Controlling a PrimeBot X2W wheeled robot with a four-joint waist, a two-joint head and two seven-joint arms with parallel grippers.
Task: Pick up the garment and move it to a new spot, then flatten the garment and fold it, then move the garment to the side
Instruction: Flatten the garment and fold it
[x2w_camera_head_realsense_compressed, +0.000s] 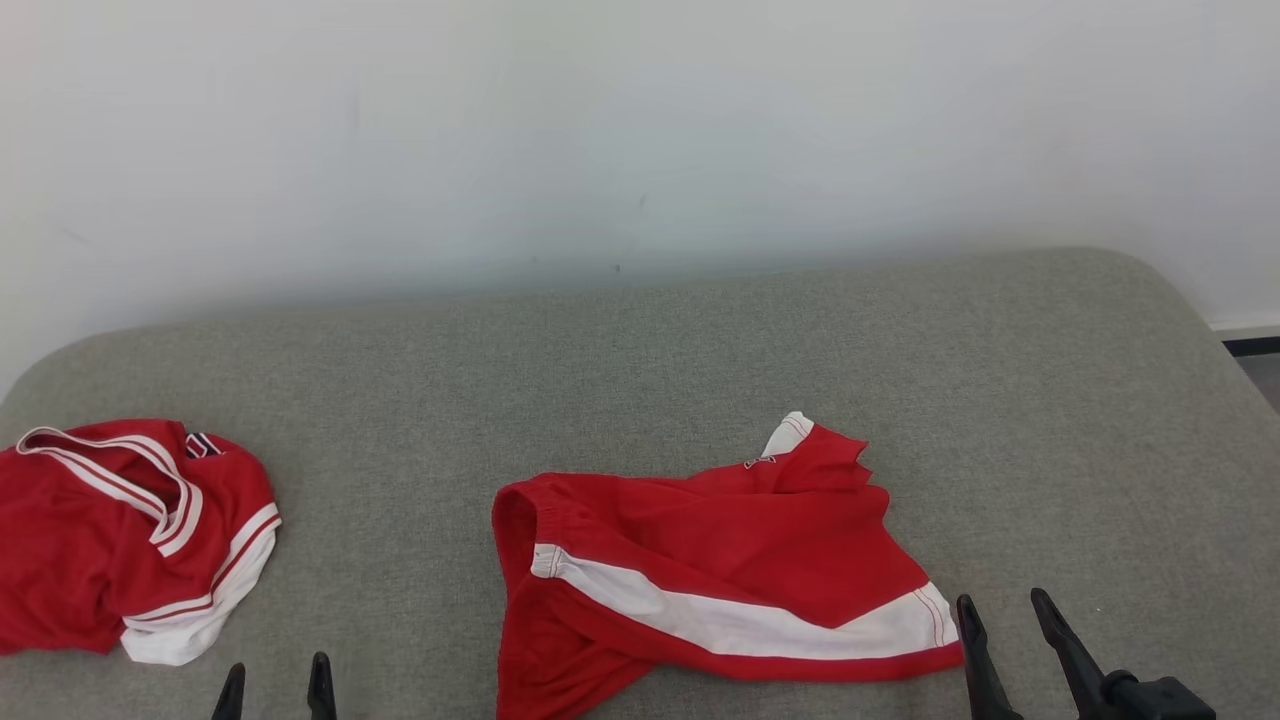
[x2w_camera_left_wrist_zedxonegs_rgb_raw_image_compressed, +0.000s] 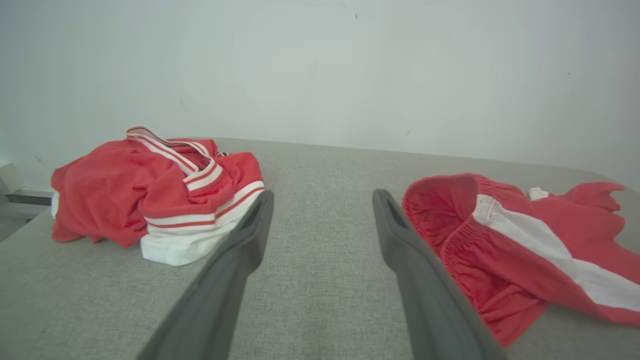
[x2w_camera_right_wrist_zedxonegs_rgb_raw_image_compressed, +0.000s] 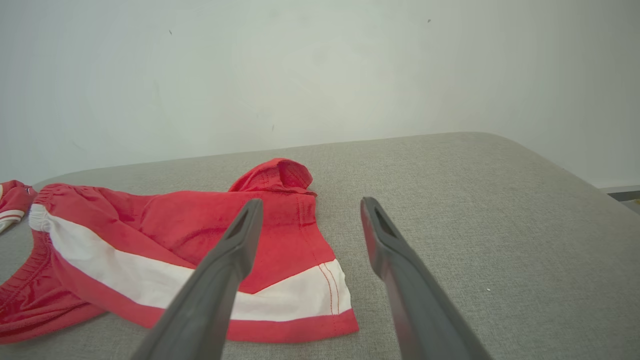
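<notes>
Red shorts (x2w_camera_head_realsense_compressed: 720, 560) with a white side stripe lie crumpled at mid-front of the grey padded surface (x2w_camera_head_realsense_compressed: 640, 380), waistband toward the robot's left, nothing gripping them. Red jersey (x2w_camera_head_realsense_compressed: 90, 540) with white-and-red trim is bunched at far left, well apart from the shorts. Left gripper (x2w_camera_head_realsense_compressed: 277, 668) has its fingers spread, empty, low between the two garments. Right gripper (x2w_camera_head_realsense_compressed: 1001, 600) is spread too, empty, just beside the shorts' right hem. White wall (x2w_camera_head_realsense_compressed: 640, 130) behind.
</notes>
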